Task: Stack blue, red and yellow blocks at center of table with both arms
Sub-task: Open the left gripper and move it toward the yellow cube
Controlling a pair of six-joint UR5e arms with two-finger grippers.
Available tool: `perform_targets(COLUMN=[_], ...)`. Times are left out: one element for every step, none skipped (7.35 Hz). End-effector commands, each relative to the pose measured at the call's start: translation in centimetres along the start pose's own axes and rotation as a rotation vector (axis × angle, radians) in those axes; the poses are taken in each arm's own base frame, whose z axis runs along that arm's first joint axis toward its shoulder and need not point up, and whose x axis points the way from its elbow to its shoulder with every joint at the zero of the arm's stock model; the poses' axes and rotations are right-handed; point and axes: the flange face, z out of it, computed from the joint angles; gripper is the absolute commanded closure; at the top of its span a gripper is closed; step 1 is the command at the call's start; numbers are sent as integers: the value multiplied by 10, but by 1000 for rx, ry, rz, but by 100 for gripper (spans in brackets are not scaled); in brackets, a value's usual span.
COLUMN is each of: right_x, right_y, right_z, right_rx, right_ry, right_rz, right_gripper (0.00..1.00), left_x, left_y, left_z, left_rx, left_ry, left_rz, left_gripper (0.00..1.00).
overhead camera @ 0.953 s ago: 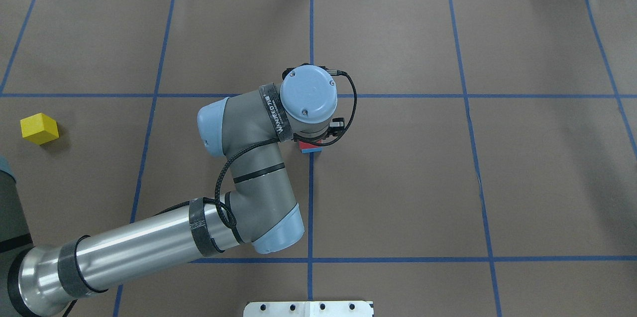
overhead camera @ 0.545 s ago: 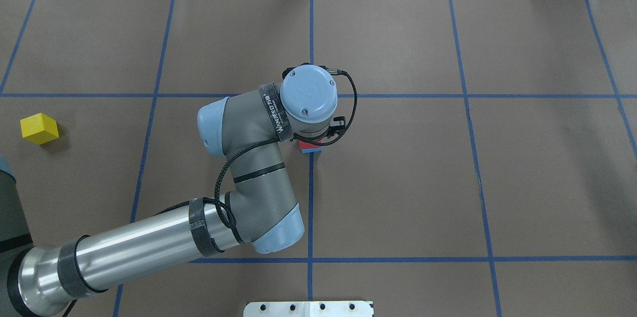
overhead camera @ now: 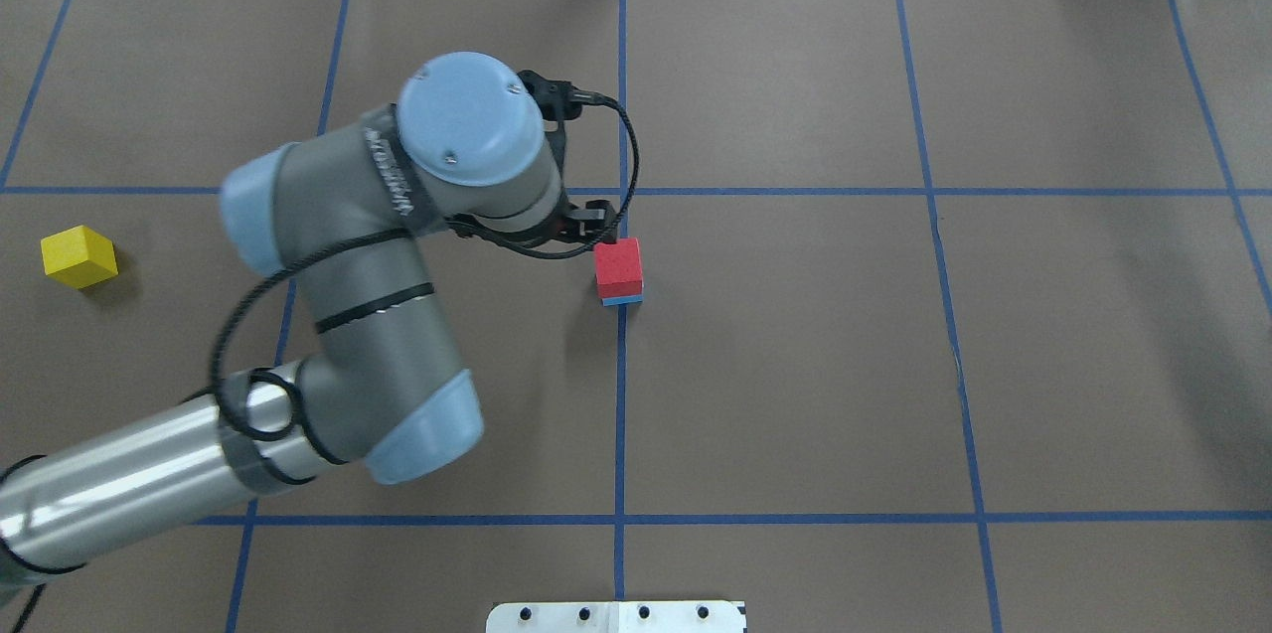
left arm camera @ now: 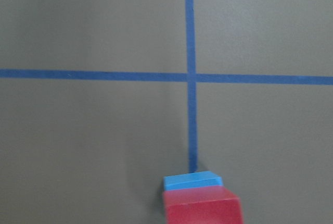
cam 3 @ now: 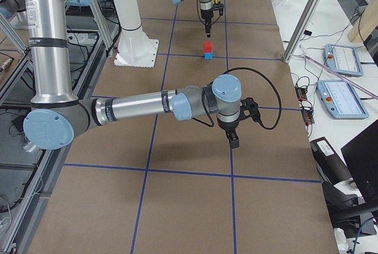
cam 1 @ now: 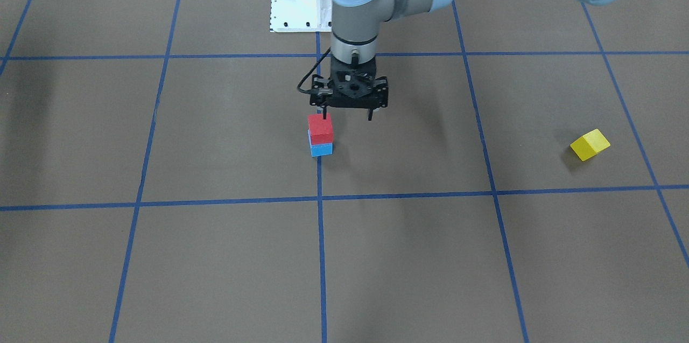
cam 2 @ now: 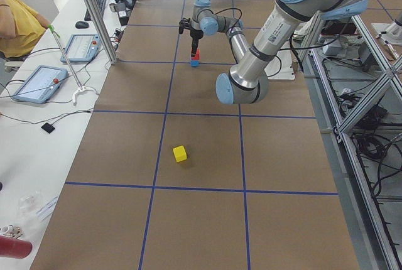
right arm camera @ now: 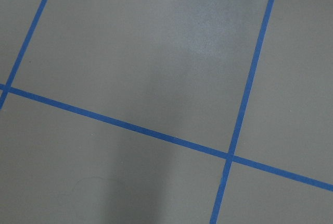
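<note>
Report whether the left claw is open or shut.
Open. The left claw has its jaws wide apart with nothing between them, beside the red block stacked on the blue block.

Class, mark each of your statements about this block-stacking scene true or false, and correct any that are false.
1. The red block sits on the blue block. True.
2. The yellow block tops the stack. False: it lies by itself, well away from the stack.
3. The left end effector grips the red block. False: it is open, with nothing between its fingers.
4. The stack stands on a blue tape line. True.
</note>
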Motion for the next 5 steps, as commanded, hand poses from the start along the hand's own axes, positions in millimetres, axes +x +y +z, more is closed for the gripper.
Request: perform_targets(right_x=[-1, -1, -1, 0, 0], right_y=[-1, -1, -1, -1, -1], right_z=[-1, -1, -1, 0, 0], right_rx=[2, 2, 2, 1, 1], right_ry=[-1, -1, -1, -1, -1], right_rz=[-1, -1, -1, 0, 0], right_gripper=[0, 0, 0, 0, 0], left_x=[-165, -236, -307, -383, -449], left_y=[18, 12, 12, 15, 24], left_z=[-46, -54, -56, -55, -47], left_rx=[-12, -4, -25, -47, -63], left_ry=[-20, -46, -28, -4, 23], left_rz=[218, 328, 436, 547, 626], left_gripper=[1, 0, 0, 0, 0])
